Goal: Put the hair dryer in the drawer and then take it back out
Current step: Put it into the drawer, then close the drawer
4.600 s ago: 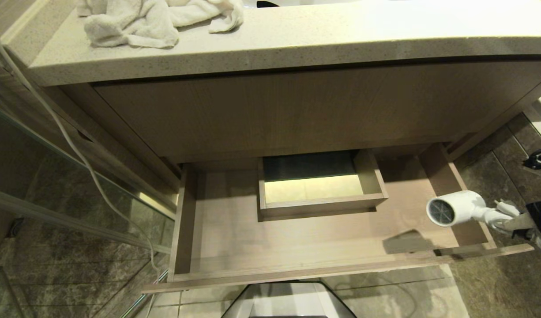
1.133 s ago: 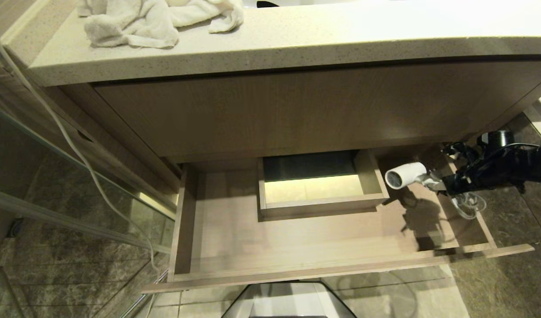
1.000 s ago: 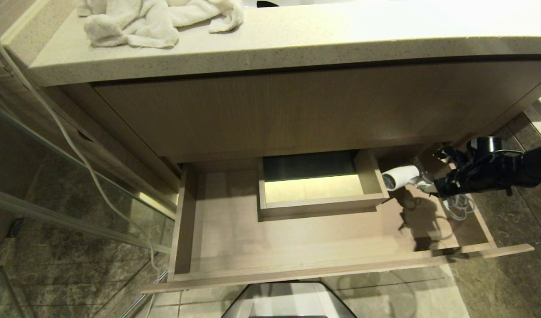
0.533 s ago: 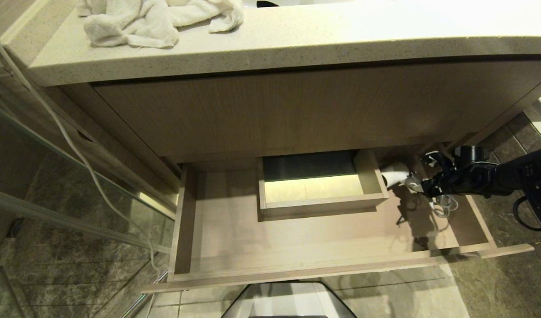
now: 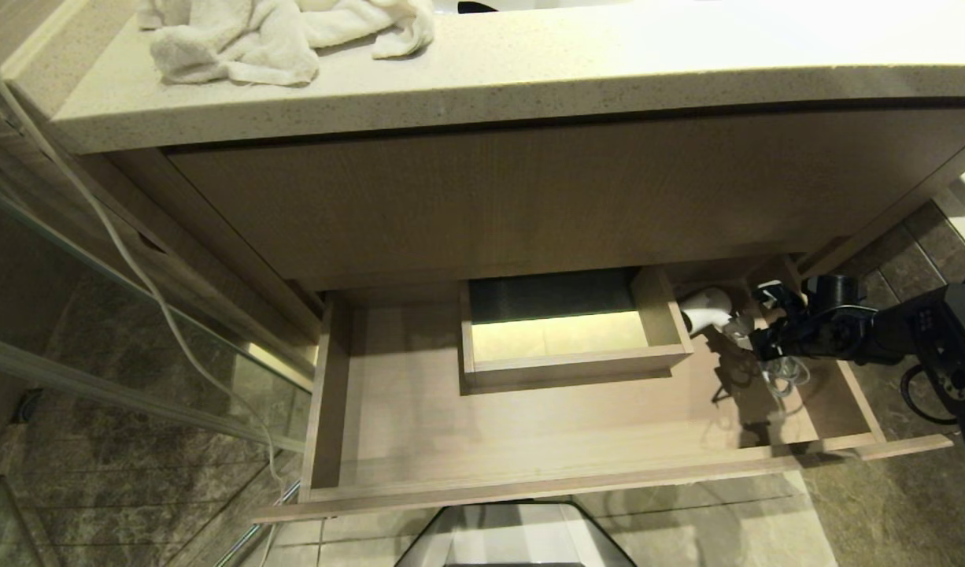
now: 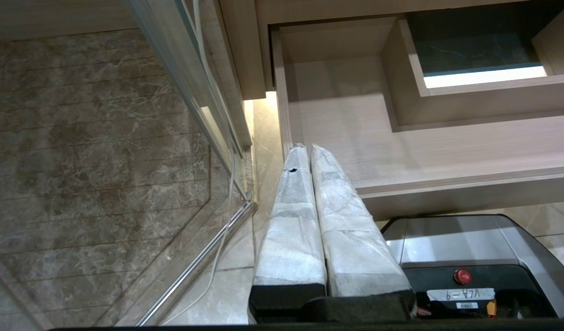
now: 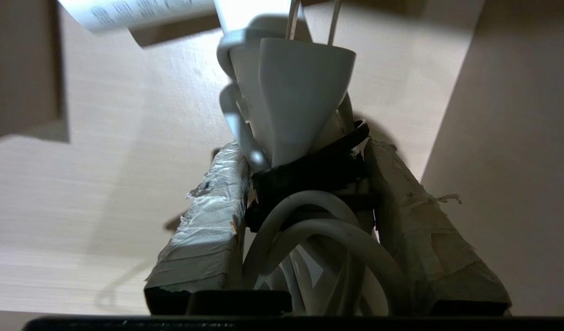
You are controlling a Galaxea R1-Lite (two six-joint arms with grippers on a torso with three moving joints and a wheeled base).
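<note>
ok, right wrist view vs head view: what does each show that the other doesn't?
Right wrist only: the right gripper's taped fingers clamped on the hair dryer's strapped handle and bundled cord, with the plug up close.

Head only: the whole open drawer, its boxed cut-out, the countertop with a towel, and the right arm's reach in.

Both: the hair dryer in the right gripper, over the drawer's right end.
</note>
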